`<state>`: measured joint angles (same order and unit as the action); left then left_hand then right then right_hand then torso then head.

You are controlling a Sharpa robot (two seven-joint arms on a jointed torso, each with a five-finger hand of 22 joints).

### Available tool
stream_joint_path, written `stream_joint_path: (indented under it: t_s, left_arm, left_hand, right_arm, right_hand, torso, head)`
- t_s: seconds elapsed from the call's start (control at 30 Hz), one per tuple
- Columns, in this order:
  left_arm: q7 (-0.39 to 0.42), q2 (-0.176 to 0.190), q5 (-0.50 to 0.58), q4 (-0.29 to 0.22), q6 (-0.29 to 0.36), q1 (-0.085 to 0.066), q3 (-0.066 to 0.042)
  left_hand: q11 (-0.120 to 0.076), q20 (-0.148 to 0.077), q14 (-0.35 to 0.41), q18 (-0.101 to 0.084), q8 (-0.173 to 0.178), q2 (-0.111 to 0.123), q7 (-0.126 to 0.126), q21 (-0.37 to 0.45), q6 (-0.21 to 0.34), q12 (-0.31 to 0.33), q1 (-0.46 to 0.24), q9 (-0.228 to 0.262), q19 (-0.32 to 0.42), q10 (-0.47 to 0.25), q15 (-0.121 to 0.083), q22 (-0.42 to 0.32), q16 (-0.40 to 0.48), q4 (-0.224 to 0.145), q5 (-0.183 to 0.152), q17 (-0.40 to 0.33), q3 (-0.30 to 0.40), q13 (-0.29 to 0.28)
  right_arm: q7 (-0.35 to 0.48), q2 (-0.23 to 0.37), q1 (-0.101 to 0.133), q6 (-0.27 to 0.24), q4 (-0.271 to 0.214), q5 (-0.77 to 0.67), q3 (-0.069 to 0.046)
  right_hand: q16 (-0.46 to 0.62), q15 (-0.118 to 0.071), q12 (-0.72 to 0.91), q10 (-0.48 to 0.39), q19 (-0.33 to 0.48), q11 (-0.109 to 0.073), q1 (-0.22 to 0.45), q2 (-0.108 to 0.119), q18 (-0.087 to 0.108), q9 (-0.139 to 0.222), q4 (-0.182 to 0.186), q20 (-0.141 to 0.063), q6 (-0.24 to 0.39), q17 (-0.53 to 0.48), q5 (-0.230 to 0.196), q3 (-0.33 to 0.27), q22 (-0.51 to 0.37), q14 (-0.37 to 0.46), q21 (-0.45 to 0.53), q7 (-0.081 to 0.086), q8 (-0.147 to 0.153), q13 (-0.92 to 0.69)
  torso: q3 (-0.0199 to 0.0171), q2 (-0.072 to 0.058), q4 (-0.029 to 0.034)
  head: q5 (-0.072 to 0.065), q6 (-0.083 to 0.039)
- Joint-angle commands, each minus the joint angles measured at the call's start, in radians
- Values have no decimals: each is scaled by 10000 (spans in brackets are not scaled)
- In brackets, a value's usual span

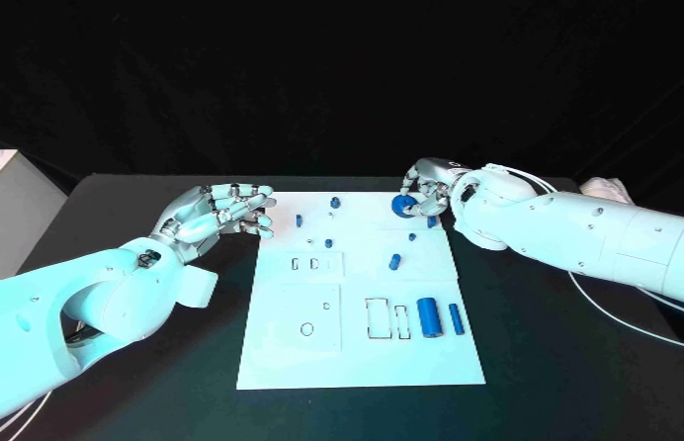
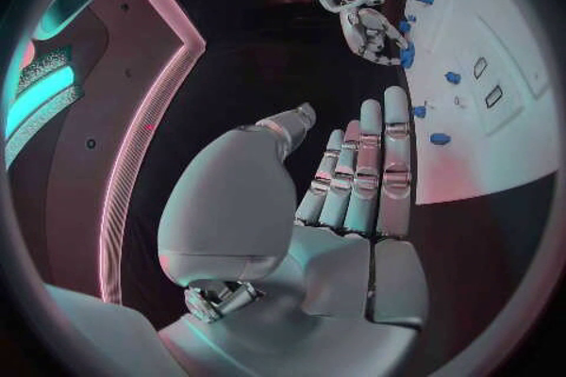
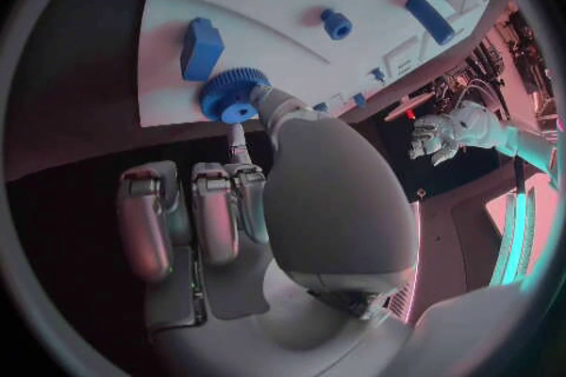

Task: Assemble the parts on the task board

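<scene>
White board [image 1: 357,352] on a black table [image 1: 171,382]; blue pieces, a blue toothed wheel [image 3: 232,95], probably ridged; silver hands.

Matt white task board [image 1: 286,357], smooth like plastic sheet. Beside it, matt black table [image 1: 128,382]. Near the board's far edge, blue gear [image 3: 234,95], ridged rim, plastic-looking, at glossy silver right hand [image 3: 254,198]. Left hand [image 2: 354,174] same metallic sheen. Arm shells smooth white plastic.

flat white rectangular task board [image 1: 286,357] lies centre frame; small round blue toothed gear [image 1: 403,206] at its upper right edge; two blue cylinders [image 1: 429,317] lie lower right; small blue pegs [image 1: 395,260] stand mid-board
</scene>
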<state>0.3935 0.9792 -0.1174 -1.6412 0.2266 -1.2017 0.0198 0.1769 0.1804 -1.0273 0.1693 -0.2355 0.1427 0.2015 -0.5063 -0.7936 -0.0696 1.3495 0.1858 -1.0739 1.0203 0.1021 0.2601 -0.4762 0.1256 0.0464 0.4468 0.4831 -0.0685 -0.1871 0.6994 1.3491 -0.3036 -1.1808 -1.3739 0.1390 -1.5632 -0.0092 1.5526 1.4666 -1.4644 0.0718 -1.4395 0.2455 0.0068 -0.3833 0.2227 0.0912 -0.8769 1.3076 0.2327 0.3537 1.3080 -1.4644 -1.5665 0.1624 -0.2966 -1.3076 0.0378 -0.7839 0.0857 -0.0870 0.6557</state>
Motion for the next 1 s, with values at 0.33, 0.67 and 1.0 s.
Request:
stream_joint_path:
  t_s: [0.33, 0.67, 1.0]
  left_arm:
    - [1, 3, -69, -27, -186, -2, -3]
    - [-24, 3, -69, -17, -182, -2, -3]
    - [-51, 1, -69, -5, -196, -2, -3]
  left_hand:
    - [-14, 10, 98, 76, 22, -35, 400, -64, 70, 17, -83, 17, 97, -84, 11, 13, -48, -57, 32, 13, -23, -3]
    - [-12, 14, 103, 76, 21, -54, 403, -80, 71, 16, -102, 19, 110, -88, 13, 23, -55, -45, 32, 23, -22, -4]
    - [-11, 17, 106, 76, 21, -70, 404, -90, 72, 16, -119, 21, 119, -91, 15, 28, -59, -31, 32, 30, -20, -4]
  right_arm:
    - [-42, -68, -119, 399, 101, -391, 40]
    - [-90, -57, -129, 486, 197, -303, 43]
    - [-213, -38, -131, 434, 281, -217, 43]
  right_hand:
    - [-57, 129, -80, 568, -1064, 99, 191, 25, -68, 55, 72, 106, 184, 2565, 82, -54, 2628, -1047, -43, 21, 118, -2176]
    - [-56, 135, -92, 548, -1064, 105, 214, -33, -68, 56, 86, 117, 173, 2562, 115, -22, 2628, -1047, -43, 27, 117, -2157]
    - [-64, 179, -207, 348, -1064, 155, 394, 13, -68, 111, 139, 159, 364, 2590, 135, -76, 2628, -1053, -43, 79, 238, -1976]
  torso:
    - [-1, 1, 4]
    - [-1, -3, 7]
    - [-1, -6, 2]
  head:
    - [-30, 6]
    - [-68, 2]
    - [-85, -2]
